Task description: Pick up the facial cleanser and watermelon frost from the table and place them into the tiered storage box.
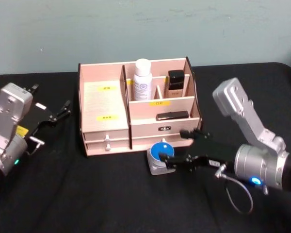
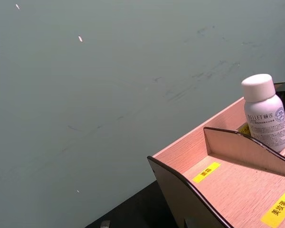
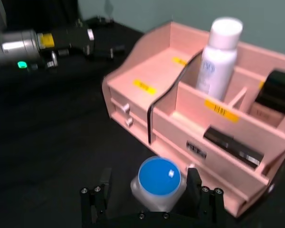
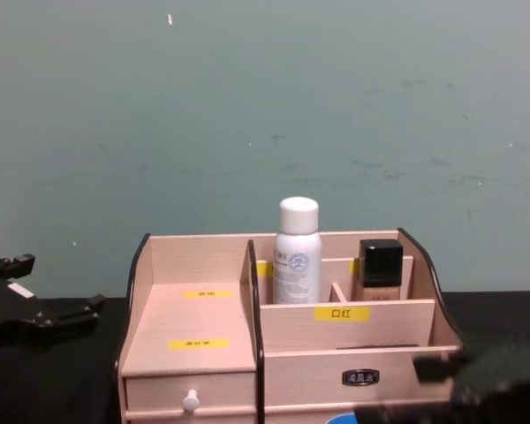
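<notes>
Black table [image 1: 136, 204], w/ the wooden storage box [image 1: 104, 104] sitting mid-table toward the back edge, drawers facing the robot. Right gripper [image 1: 174, 145] reaches in from the table's right side and sits low, just in front of the box's right drawer. Its fingers are spread w/ the jar still ahead of them. In the right wrist view neither finger has reached the jar yet, so not clamped afaict. Left gripper [image 1: 65, 109] is over by the left edge, well apart from the box, pointing toward it, fingers wide apart w/ nothing in them. Inside the box: white bottle [image 1: 142, 80] stands upright in the back tier, just right of the tall curved divider. Dark bottle [image 1: 175, 83] w/ a black cap stands upright in the back right compartment, one compartment over from the white one. A flat black stick [image 1: 172, 115] lies on its side in the lower right tier, above the drawer w/ the metal pull. Last, the blue-lid jar [image 1: 159, 155] is on the table, upright, just in front of the box's front face, not in any compartment yet.
</notes>
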